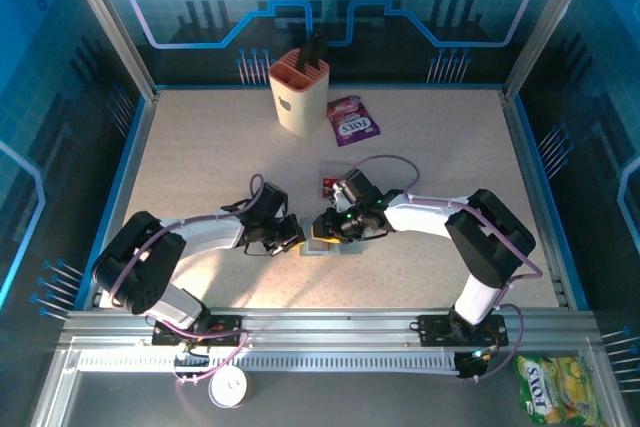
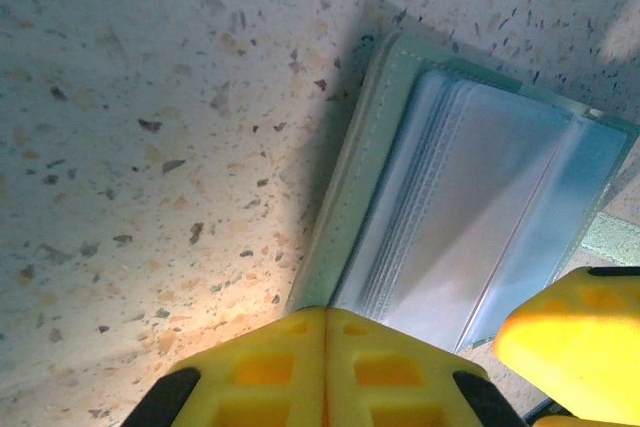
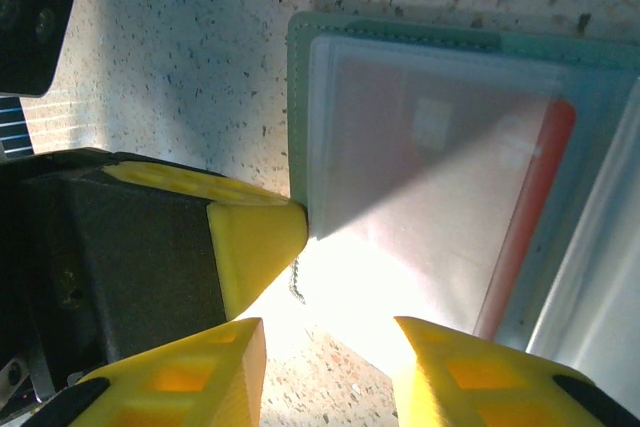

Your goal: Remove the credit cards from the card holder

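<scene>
The left gripper [image 2: 325,372] has its yellow fingers pressed together, the tip touching the stitched grey-green edge of the card holder [image 3: 440,117]. Whether it pinches the cover I cannot tell. The right gripper [image 3: 330,372] stands at the holder's near edge, fingers apart with nothing between them. The holder lies open and flat on the speckled beige table [image 2: 150,147], between the two grippers, with blue printed walls [image 1: 100,67] around. Its clear glossy sleeves overlap, and a red credit card [image 3: 535,197] sits inside one.

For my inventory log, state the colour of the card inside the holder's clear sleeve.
The credit card is red, clearest in the right wrist view.
</scene>
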You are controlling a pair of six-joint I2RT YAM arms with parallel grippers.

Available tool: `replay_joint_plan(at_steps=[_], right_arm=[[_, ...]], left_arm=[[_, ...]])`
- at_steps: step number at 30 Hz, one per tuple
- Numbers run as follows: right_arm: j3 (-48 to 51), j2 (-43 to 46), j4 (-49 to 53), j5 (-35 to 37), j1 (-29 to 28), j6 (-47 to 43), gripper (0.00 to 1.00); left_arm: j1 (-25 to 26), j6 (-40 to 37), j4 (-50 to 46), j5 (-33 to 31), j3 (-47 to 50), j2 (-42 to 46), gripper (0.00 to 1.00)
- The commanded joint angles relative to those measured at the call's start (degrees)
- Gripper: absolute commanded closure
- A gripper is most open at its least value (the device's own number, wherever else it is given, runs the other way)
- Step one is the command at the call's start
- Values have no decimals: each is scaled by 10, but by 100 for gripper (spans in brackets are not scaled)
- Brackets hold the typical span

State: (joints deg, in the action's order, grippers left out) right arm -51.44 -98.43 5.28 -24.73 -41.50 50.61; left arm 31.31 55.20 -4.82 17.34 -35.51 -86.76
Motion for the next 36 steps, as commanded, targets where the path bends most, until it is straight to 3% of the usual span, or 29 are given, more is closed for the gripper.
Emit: replay_joint_plan(at_steps=[1, 36], right_arm=[[-12, -13, -1, -13, 7, 2, 59], [-6, -26, 26, 3, 28, -14, 57]], left_arm=[[2, 0, -18, -3, -3, -10, 92], [-4, -3, -30, -4, -6, -20, 91]])
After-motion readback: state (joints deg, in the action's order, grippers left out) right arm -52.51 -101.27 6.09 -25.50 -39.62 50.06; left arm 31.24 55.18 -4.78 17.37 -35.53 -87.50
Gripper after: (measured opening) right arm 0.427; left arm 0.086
